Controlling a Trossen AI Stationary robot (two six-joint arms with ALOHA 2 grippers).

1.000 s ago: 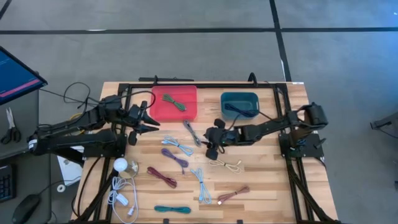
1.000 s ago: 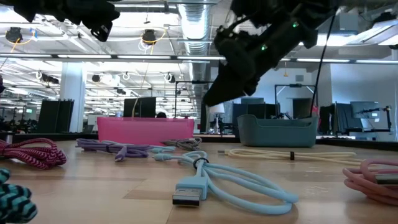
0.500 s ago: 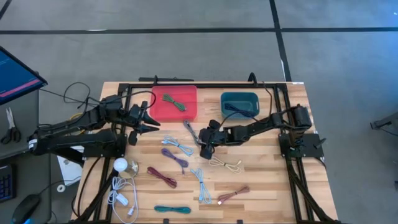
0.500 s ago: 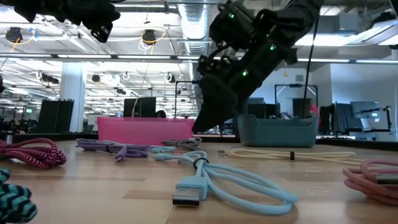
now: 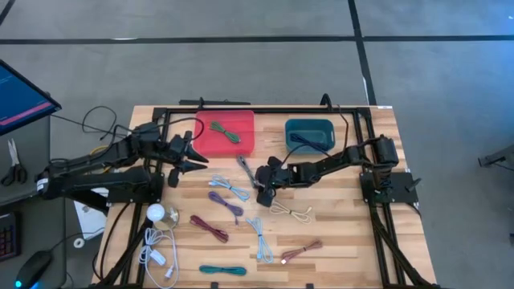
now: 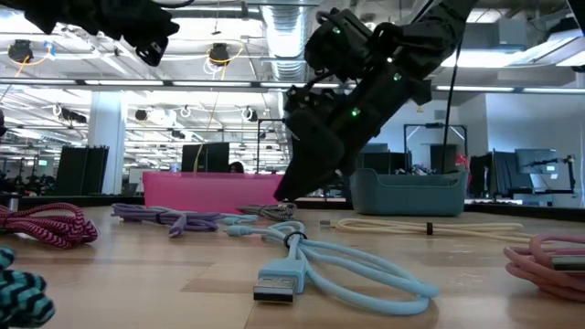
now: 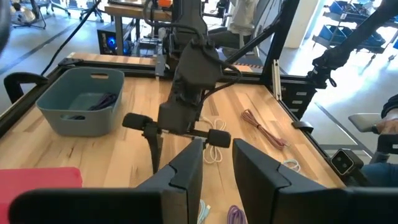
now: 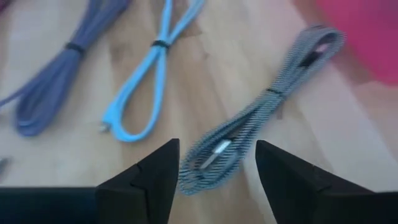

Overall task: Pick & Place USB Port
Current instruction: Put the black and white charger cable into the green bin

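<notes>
A grey striped cable [image 5: 247, 170] lies coiled on the wooden table just in front of the red tray [image 5: 241, 144], by its near right corner. In the right wrist view the cable [image 8: 261, 118] runs between and ahead of my fingers. My right gripper [image 5: 261, 186] is open and hovers low over the cable's near end without touching it; in the low view it [image 6: 291, 187] hangs close above the tabletop. My left gripper [image 5: 197, 156] is open and empty, raised beside the red tray's near left corner. The red tray holds a green cable [image 5: 226, 131]. The teal bin [image 5: 325, 127] holds a dark cable [image 5: 303, 142].
Other coiled cables lie on the table: light blue [image 5: 229, 187], purple [image 5: 225, 203], cream [image 5: 291, 211], maroon [image 5: 209, 227], a second light blue [image 5: 259, 237], pink [image 5: 301, 251], teal [image 5: 222, 270] and white [image 5: 157, 250]. A black frame [image 5: 265, 108] borders the table.
My right gripper has moved toward the table's left edge and down, from beside the cream cable to just over the grey striped cable, and has stayed open. My left arm has kept still.
</notes>
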